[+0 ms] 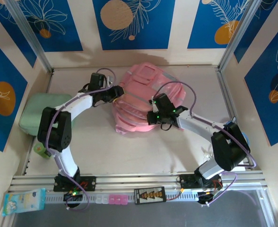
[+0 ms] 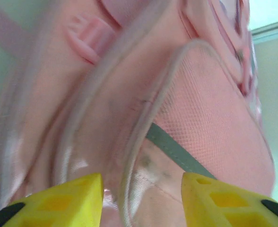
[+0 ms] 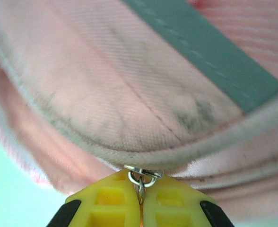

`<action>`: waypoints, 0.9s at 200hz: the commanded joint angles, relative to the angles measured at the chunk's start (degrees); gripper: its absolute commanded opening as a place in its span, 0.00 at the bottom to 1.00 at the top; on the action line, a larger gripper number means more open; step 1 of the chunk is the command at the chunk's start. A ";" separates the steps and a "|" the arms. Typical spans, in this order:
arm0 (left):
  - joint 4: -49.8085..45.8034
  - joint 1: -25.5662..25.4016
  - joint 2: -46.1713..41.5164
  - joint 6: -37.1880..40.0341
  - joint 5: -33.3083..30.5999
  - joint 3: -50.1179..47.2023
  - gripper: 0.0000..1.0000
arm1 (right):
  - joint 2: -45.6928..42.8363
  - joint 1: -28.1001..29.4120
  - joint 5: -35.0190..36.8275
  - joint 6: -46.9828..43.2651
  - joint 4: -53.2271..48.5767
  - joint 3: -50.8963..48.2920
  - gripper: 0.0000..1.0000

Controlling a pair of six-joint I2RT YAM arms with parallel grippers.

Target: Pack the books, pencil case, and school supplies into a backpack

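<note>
Mint-green soft fabric case (image 1: pixel 35 109) lies at nine o'clock — pale-blue plastic tissue pack (image 1: pixel 23 201) at seven o'clock.

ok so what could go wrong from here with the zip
1. The right fingers pinch the small metal zip pull only at their very tips; a hard tug could let it slip out.
2. The left fingers stand apart around a piped edge of the backpack, not clamped. If the bag isn't held, it may slide along the table with the pull instead of the zip moving.
</note>
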 commanded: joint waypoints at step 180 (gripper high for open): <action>15.91 -5.07 -6.05 -18.67 1.72 -13.35 0.36 | 11.83 5.62 -7.50 1.84 -0.27 16.73 0.00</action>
